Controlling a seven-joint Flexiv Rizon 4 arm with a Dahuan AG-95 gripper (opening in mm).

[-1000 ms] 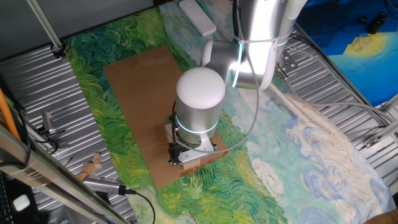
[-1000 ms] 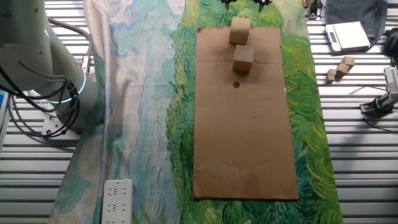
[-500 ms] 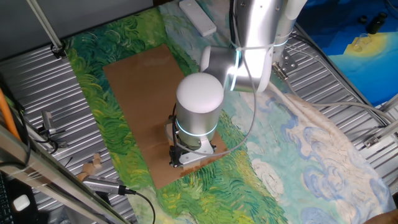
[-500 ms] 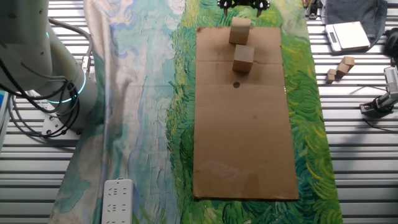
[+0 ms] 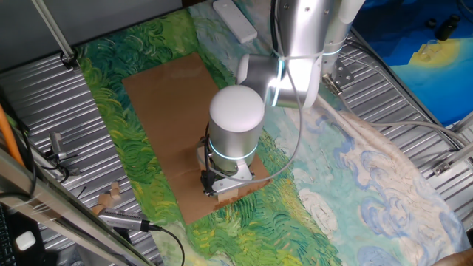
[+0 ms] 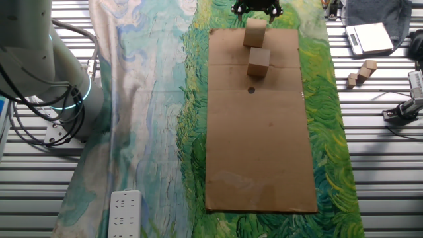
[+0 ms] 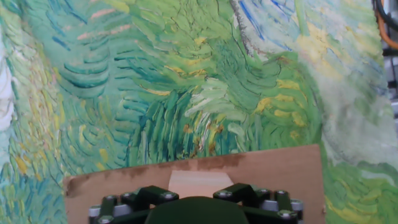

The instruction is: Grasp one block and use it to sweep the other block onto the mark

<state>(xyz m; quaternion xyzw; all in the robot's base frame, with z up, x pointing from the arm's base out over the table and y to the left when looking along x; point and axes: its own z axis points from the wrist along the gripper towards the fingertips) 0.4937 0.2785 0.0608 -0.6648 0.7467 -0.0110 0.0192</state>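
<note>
**Lining up on the far block, grasp not yet made**

You are in the approach step. Take the board (image 6: 261, 119) as your landmark: two blocks sit at its far end in the other fixed view. The far block (image 6: 255, 32) is close to the board's end edge, and the near block (image 6: 258, 62) stands just inward of it, the two apparently touching or almost so. The mark (image 6: 250, 90) lies a little further inward again, near the near block and roughly in line with both.

Your gripper (image 6: 257, 6) hangs over the board's end edge, just beyond the far block. In the hand view the top of that block (image 7: 196, 184) shows between the two dark fingers (image 7: 244, 193), so the jaws look to stand apart with nothing held. In the one fixed view the arm hides one block and the mark, while the other block peeks out from under the gripper.

By my reading, the far block is the one to grasp, since pushing it inward along the board would drive the near block toward the mark. Your next move calls for coming straight down until the fingers straddle the far block, then closing. Keep clear of the near block on the descent; a nudge sideways would spoil the line to the mark.
</note>
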